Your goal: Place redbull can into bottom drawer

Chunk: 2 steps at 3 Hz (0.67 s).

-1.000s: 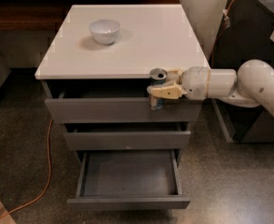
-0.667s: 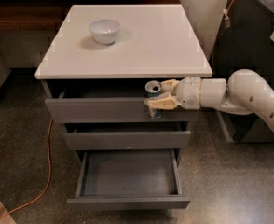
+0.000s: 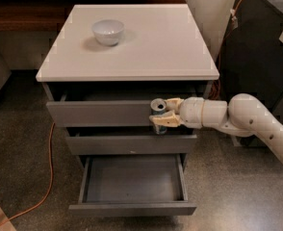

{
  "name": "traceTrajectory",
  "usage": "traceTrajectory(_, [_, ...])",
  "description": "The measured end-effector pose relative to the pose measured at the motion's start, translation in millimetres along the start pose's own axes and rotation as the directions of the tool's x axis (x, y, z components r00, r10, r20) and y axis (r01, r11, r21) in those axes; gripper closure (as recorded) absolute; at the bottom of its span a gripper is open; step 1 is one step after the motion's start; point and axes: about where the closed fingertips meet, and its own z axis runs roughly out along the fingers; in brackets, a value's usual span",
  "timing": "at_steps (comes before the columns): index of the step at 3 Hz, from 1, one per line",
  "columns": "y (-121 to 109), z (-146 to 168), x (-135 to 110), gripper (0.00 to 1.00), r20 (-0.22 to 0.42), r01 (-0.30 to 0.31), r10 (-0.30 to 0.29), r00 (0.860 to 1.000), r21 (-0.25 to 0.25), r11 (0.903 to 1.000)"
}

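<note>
The redbull can (image 3: 158, 115) is upright in the air in front of the top and middle drawer fronts, silver top facing up. My gripper (image 3: 164, 113) reaches in from the right on a white arm and is shut on the can, tan fingers (image 3: 163, 121) on either side of it. Below and slightly left, the bottom drawer (image 3: 132, 208) is pulled out, its grey tray showing nothing inside. The can hangs above the right part of that tray's back.
A white bowl (image 3: 108, 32) sits on the white cabinet top (image 3: 180, 57). The top drawer (image 3: 98, 113) and middle drawer (image 3: 127, 144) stand slightly ajar. An orange cable (image 3: 49, 162) trails on the floor at left. A dark cabinet (image 3: 266, 47) stands at right.
My gripper has carried the can down, from the cabinet top's front edge to in front of the upper drawer fronts.
</note>
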Motion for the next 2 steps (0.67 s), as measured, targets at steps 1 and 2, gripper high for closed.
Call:
traceTrajectory(1, [1.2, 10.8, 34.7, 1.00, 0.035, -0.041, 0.041, 0.999, 0.003, 0.9992])
traceTrajectory(2, [1.2, 10.9, 34.6, 1.00, 0.035, -0.041, 0.041, 0.999, 0.003, 0.9992])
